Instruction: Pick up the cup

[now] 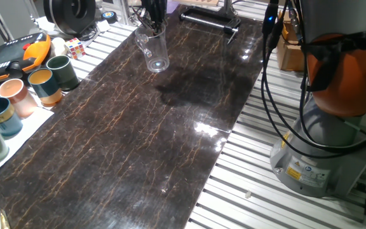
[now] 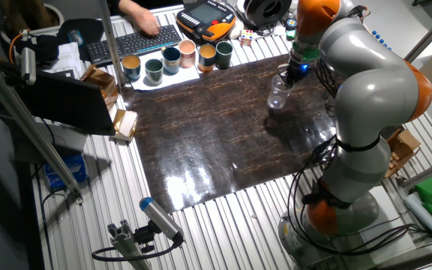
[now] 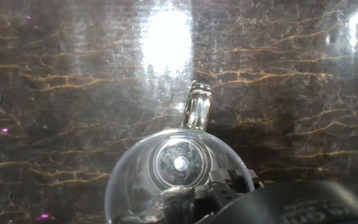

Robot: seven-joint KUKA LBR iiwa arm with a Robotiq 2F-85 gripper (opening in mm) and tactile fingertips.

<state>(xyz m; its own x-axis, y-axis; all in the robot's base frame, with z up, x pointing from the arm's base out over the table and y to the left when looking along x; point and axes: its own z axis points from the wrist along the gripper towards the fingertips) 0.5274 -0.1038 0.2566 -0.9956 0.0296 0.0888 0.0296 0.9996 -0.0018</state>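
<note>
The cup (image 1: 155,49) is a small clear tumbler with a thick shiny base and a small clear handle on its side. It is at the far end of the dark marble tabletop (image 1: 138,140). It also shows in the other fixed view (image 2: 278,93). My gripper (image 1: 152,24) comes down from above onto its rim. In the hand view I look straight down into the cup (image 3: 179,163). One finger is inside the near wall and the other outside it, shut on the rim (image 3: 188,199). I cannot tell whether the base touches the table.
Several coloured mugs (image 1: 18,95) stand on white paper at the table's left edge, next to an orange teach pendant (image 1: 18,54) and a puzzle cube (image 1: 75,46). A black bar (image 1: 208,20) lies at the far end. The robot's base (image 1: 335,127) stands to the right. A person's hand (image 2: 137,15) rests on a keyboard.
</note>
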